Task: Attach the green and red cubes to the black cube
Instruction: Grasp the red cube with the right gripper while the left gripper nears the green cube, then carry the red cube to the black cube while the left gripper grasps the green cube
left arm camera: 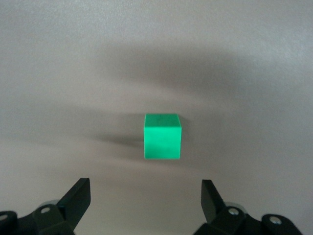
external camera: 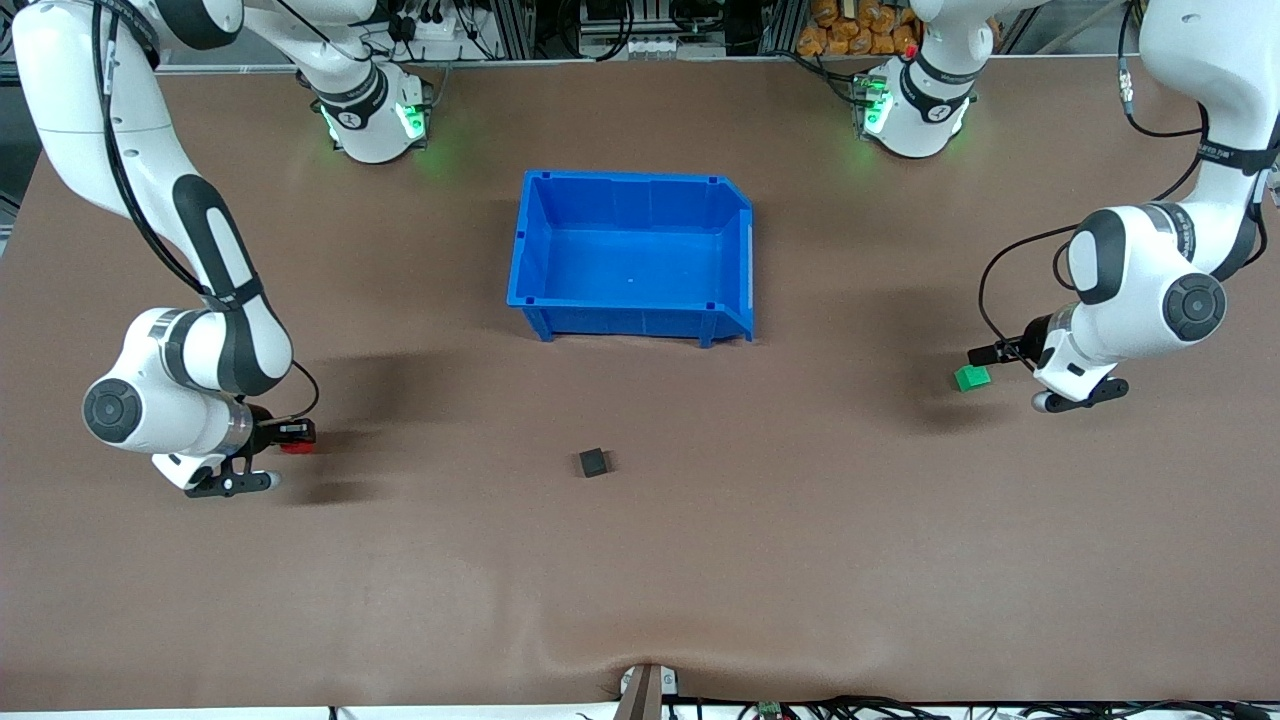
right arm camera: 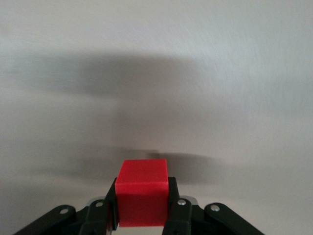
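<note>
Red cube gripped; green cube not yet grasped; nothing attached.

The red cube (right arm camera: 143,192) is clamped in the right tool (right arm camera: 143,205). The green cube (left arm camera: 162,136) lies on the desk (external camera: 640,580) just ahead of the open left tool (left arm camera: 145,198). The black cube (external camera: 593,462) sits well apart from both tools.

Blue bin (external camera: 630,185) on brown table (external camera: 640,580)

1. The front view looks down from high across the table (external camera: 640,580), facing both bases, with the blue bin (external camera: 632,255) central.
2. The left wrist view looks closely at the green cube (left arm camera: 162,136), also visible in the front view toward the left arm's end of the table from the bin.
3. The right wrist view sits against the red cube (right arm camera: 143,191), also visible in the front view.
</note>
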Motion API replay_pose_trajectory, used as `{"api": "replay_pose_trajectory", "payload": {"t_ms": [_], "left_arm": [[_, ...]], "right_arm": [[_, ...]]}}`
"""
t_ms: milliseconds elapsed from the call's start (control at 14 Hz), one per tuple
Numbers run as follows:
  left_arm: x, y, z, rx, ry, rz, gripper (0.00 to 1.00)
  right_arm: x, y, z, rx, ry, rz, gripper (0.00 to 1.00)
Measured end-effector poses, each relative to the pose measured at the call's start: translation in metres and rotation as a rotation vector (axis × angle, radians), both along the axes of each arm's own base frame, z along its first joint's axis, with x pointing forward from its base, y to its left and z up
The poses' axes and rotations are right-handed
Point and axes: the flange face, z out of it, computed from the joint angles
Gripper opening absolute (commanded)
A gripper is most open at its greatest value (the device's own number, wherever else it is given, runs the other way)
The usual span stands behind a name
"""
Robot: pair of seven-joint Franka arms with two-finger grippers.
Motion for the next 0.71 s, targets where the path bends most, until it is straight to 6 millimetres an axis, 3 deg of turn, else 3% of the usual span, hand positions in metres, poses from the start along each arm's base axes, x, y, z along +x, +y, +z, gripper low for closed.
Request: {"api": "replay_pose_trajectory", "payload": {"t_ms": [500, 714], "left_arm": [[0.016, 0.001, -0.032, -0.005, 0.0, -0.012, 0.94], [0.021, 0.001, -0.048, -0.011, -0.011, -0.01, 0.94]], "right_arm": [[0.034, 0.004, 0.047, 0.031, -0.123, 0.63, 0.0], [0.042, 0.039, 0.058, 0.037, -0.147, 0.826, 0.0]]}}
